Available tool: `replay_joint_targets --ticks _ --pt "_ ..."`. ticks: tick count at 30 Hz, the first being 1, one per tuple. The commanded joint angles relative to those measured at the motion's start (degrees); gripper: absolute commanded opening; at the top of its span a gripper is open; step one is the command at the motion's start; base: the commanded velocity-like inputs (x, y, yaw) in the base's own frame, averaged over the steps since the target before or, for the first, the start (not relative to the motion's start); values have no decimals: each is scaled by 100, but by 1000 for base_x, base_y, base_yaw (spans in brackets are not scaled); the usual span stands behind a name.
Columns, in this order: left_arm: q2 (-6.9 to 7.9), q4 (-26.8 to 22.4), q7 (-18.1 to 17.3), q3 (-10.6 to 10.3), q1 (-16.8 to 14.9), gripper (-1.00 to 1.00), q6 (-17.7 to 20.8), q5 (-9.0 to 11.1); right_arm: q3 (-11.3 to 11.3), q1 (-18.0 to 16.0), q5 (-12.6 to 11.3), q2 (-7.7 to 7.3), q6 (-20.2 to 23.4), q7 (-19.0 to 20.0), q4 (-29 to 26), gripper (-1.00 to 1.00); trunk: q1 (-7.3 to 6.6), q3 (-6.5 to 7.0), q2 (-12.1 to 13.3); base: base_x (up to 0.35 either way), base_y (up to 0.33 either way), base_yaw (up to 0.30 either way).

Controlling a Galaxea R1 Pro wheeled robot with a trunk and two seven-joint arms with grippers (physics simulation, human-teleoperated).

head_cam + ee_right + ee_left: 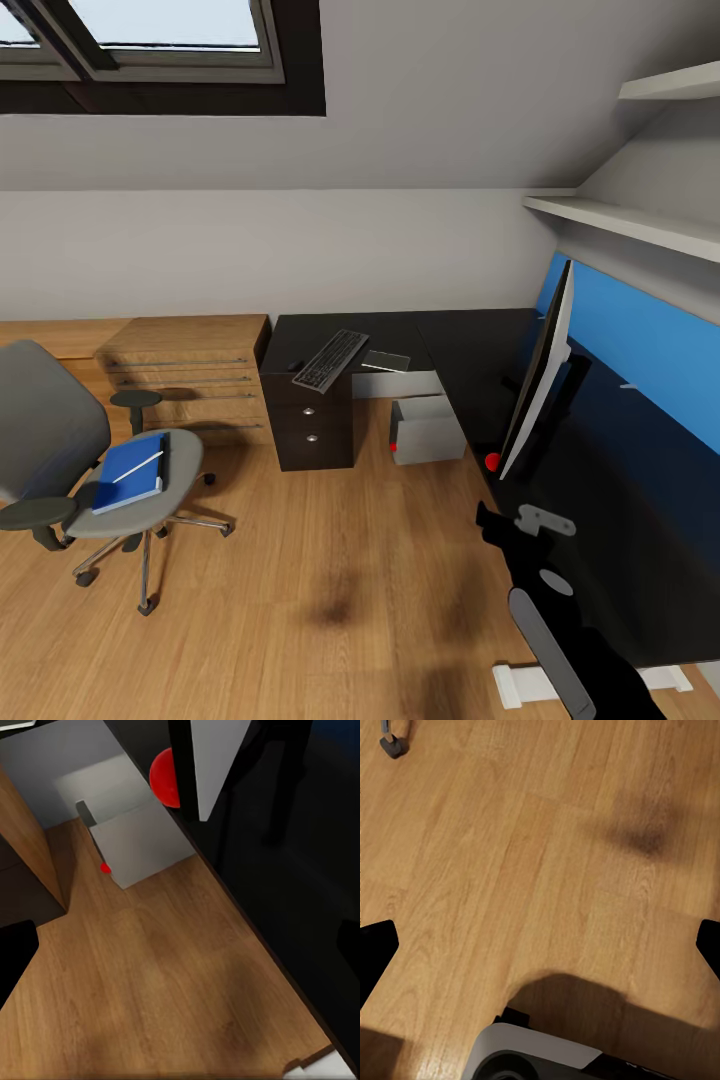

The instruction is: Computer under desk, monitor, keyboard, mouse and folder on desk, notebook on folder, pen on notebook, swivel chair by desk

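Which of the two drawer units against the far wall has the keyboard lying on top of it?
The black drawer unit under the black desktop carries the silver-framed keyboard; the light wooden drawer chest beside it does not.

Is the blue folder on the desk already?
No, the blue folder lies on the swivel chair seat with the white pen on it, away from the desk.

A black L-shaped desk (480, 345) carries a slim silver-framed keyboard (330, 360), a thin dark grey notebook (386, 361) just beside it and a black widescreen monitor (540, 375); a light grey computer tower (428, 430) sits on the wooden plank floor (330, 580) beneath.
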Motion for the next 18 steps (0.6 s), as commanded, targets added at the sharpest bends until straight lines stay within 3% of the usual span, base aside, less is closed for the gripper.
replay_joint_targets --ticks 1,9,18 --pt "2 4 -47 14 -4 100 -12 55 8 -6 -16 -12 24 -45 -9 100 3 -11 -11 0 0 0" --pt "9 4 -41 14 -4 100 -12 55 -3 -6 301 -154 -134 -62 -20 100 3 -11 -11 0 0 0" --pt "11 3 -58 14 -4 100 -17 55 -61 -1 506 -619 -526 -99 -3 100 3 -11 -11 0 0 0"
